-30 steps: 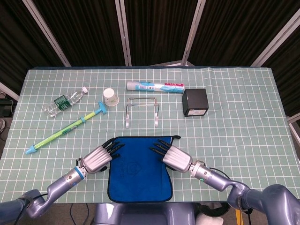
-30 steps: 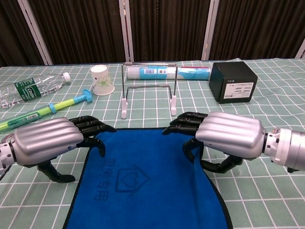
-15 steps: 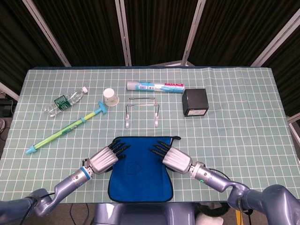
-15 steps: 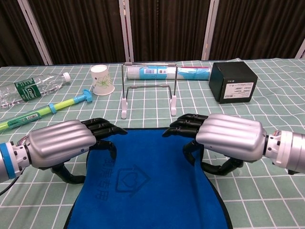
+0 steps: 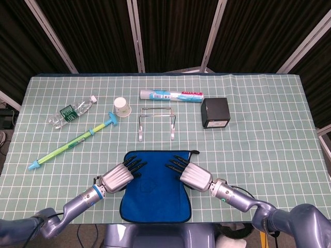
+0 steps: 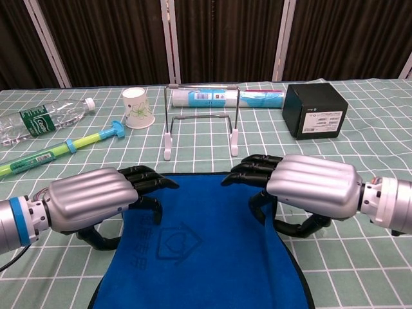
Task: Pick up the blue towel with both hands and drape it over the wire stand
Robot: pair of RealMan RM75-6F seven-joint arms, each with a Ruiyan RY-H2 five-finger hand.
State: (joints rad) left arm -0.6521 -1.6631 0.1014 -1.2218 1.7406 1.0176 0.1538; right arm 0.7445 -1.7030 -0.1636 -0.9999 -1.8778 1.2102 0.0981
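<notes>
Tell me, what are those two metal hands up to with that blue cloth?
The robot's left hand and right hand are both poised at the far edge of a blue towel, whose right edge is pinched up in the right hand. The fingers are spread over the towel's corners, but only its right edge has been lifted a little. Just beyond it stands a wire stand, with nothing hanging on it yet. A paper cup, a water bottle and a black box sit around it, untouched.

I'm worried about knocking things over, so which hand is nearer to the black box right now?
The right hand. It sits on the blue towel, directly in front of the black box; the left hand is much farther off, at the towel's other side.
</notes>
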